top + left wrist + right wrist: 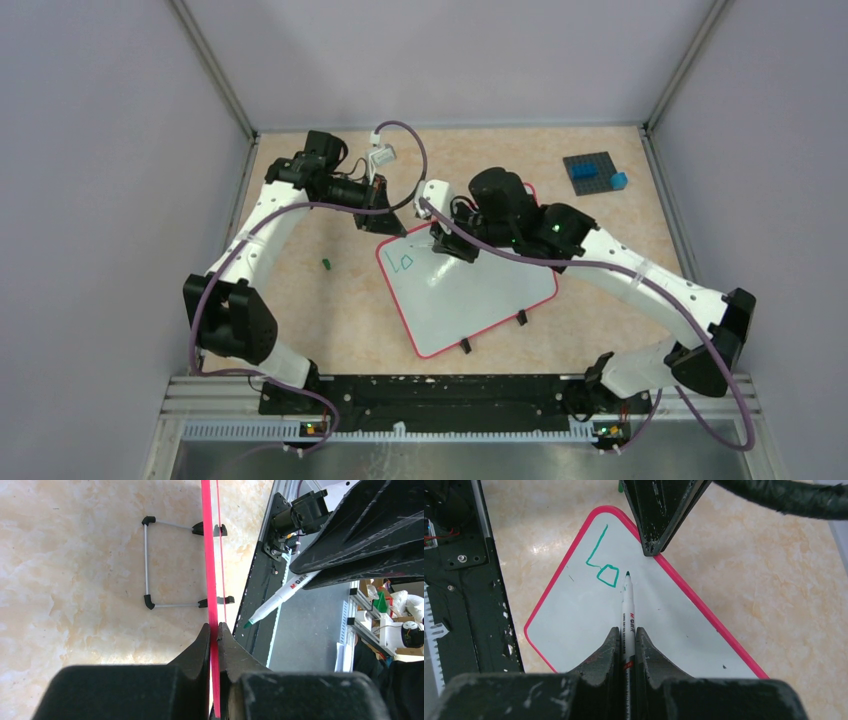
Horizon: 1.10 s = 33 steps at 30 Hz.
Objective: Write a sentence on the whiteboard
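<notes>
Beige table point(330, 310) carries whiteboard point(470, 290), studded plate point(603, 161), green cap point(326, 264).

Lab test cell, grey walls point(100, 180)

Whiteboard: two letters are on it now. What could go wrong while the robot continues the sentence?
1. The left claw pinches only the thin red edge of the whiteboard, so pressure from the marker might make the board slip or turn and bend the strokes.
2. The marker in the right claw has its tip close beside the green letters; the next letter may overlap them.
</notes>
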Each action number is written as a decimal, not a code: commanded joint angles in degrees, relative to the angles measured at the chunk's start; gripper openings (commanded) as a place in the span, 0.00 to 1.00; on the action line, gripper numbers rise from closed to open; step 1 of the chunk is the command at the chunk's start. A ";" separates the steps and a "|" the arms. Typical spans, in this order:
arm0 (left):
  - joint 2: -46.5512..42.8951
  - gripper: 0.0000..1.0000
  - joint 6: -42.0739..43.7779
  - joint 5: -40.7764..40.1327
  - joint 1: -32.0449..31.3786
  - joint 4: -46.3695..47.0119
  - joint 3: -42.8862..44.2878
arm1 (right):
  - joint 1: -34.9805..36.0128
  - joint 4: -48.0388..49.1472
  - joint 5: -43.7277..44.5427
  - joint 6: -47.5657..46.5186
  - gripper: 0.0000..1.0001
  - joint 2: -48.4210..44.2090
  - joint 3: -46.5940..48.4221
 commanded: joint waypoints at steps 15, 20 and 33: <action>-1.85 0.00 0.40 0.81 -1.27 0.83 -1.12 | -0.34 1.61 0.48 -0.52 0.00 2.46 -0.30; -1.87 0.00 0.40 0.85 -1.27 0.83 -1.19 | -0.28 2.14 0.74 -0.42 0.00 3.09 -0.80; -1.70 0.00 0.39 0.66 -1.27 0.74 -1.05 | -0.96 2.10 3.05 -0.03 0.00 0.35 -5.32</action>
